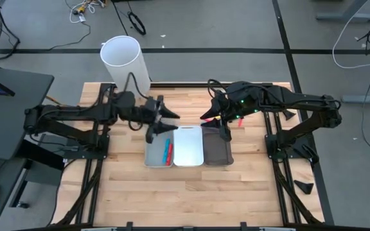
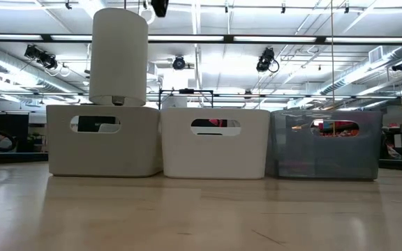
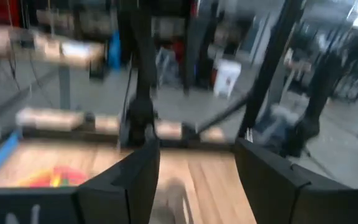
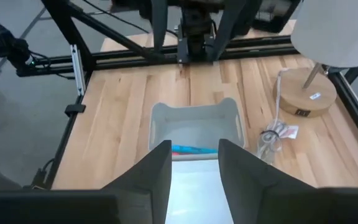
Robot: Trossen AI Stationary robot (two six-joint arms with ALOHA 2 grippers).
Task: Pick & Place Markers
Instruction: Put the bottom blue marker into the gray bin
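Markers (image 1: 167, 151), red and blue, lie in the pale grey tray (image 1: 150, 157) on the desk (image 1: 191, 192); judge them light, stiff and smooth, so take one across mid-barrel; your left claw (image 1: 160, 126) hangs spread and empty above that tray, forearm level; your right claw (image 1: 224, 131), part-spread and empty, hangs above the dark tray (image 1: 218, 153).
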